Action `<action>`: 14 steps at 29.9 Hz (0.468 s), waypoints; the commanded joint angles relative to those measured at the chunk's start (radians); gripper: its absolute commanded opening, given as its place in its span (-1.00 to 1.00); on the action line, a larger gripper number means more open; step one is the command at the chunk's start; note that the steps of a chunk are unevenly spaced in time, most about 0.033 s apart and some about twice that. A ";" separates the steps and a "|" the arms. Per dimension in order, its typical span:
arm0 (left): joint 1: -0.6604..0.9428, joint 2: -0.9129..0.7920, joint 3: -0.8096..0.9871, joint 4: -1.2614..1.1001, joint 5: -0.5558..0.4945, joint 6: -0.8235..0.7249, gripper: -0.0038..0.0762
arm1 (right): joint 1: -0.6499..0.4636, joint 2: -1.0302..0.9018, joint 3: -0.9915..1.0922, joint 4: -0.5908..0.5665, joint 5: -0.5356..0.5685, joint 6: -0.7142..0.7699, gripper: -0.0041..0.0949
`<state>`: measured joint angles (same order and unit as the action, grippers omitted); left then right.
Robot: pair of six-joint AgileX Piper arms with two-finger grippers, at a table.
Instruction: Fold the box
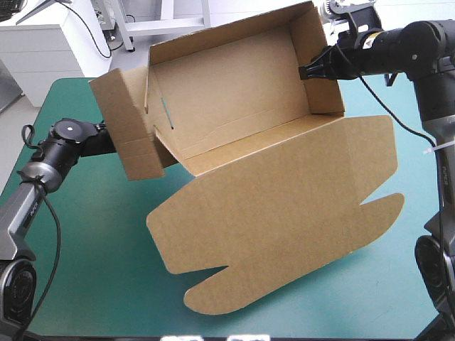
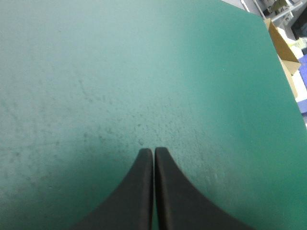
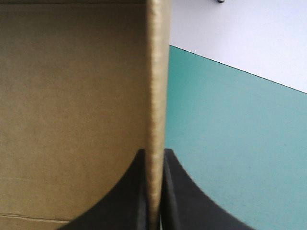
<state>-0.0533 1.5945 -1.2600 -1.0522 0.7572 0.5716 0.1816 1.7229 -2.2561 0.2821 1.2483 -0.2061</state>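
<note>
My right jaws are nearly closed on the right end wall of the brown cardboard box [image 1: 234, 99], which is half raised over the teal-green counter [image 2: 144, 72]. My left jaws are pressed together, empty, near its loose left flap [image 1: 131, 135]. I should keep the right wall steady and push that flap in slowly.

Brown box [image 1: 242, 99], open tray tilted up, lid sloping above the table
</note>
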 commanded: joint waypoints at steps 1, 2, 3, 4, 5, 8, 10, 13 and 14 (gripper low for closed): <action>-0.053 -0.067 -0.022 -0.043 -0.036 -0.027 -0.92 | -0.005 -0.033 -0.030 -0.055 -0.070 0.042 -0.92; -0.063 -0.076 -0.022 -0.040 -0.042 -0.032 -0.92 | -0.005 -0.031 -0.030 -0.072 -0.068 0.042 -0.92; -0.075 -0.088 -0.022 -0.040 -0.057 -0.040 -0.92 | -0.005 -0.029 -0.030 -0.082 -0.068 0.042 -0.92; -0.082 -0.098 -0.022 -0.040 -0.069 -0.045 -0.92 | -0.005 -0.026 -0.030 -0.092 -0.068 0.044 -0.92; -0.091 -0.111 -0.022 -0.040 -0.083 -0.048 -0.92 | -0.005 -0.022 -0.030 -0.102 -0.068 0.049 -0.92; -0.110 -0.152 -0.024 -0.045 -0.104 -0.048 -0.92 | -0.005 -0.016 -0.030 -0.117 -0.068 0.049 -0.92; -0.124 -0.176 -0.024 -0.053 -0.107 -0.048 -0.92 | -0.005 -0.014 -0.030 -0.123 -0.068 0.049 -0.92; -0.140 -0.188 -0.024 -0.071 -0.104 -0.044 -0.92 | -0.005 -0.008 -0.030 -0.126 -0.070 0.049 -0.92; -0.142 -0.191 -0.024 -0.082 -0.102 -0.045 -0.92 | -0.005 -0.006 -0.030 -0.131 -0.068 0.049 -0.92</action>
<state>-0.1808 1.4508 -1.2588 -1.0607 0.6693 0.5319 0.1816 1.7572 -2.2561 0.1416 1.2483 -0.1672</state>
